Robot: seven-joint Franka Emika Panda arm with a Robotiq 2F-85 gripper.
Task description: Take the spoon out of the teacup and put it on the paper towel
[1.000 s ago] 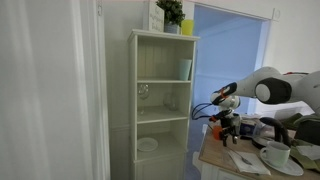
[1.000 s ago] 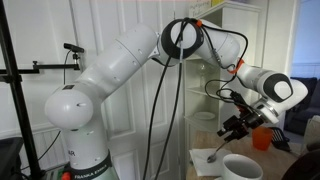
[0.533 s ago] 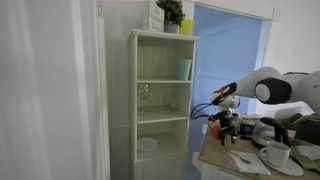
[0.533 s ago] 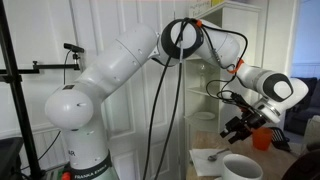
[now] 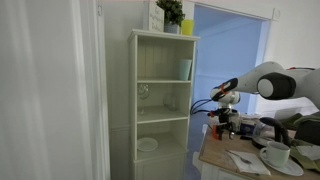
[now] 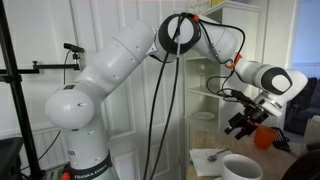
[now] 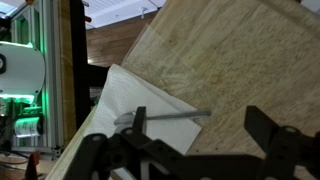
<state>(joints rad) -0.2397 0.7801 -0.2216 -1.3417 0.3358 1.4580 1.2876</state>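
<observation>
The spoon (image 7: 165,117) lies on the white paper towel (image 7: 118,95), its handle tip reaching onto the wooden table (image 7: 240,55). In an exterior view the spoon (image 6: 214,155) is a thin grey sliver on the towel (image 6: 203,161), next to the white teacup (image 6: 241,167). The teacup (image 5: 277,155) on its saucer and the towel (image 5: 245,160) also show in an exterior view. My gripper (image 7: 198,128) is open and empty, hanging above the spoon and towel. It shows in both exterior views (image 5: 228,124) (image 6: 240,124), well clear of the table.
A tall white shelf unit (image 5: 163,100) stands just beyond the table's edge, with a plant (image 5: 172,14) on top. A small orange cup (image 6: 262,138) sits behind the gripper. A dark pot (image 5: 305,128) stands at the table's far side.
My gripper has risen a little above the towel, open and empty. The spoon stays lying on the paper towel.
</observation>
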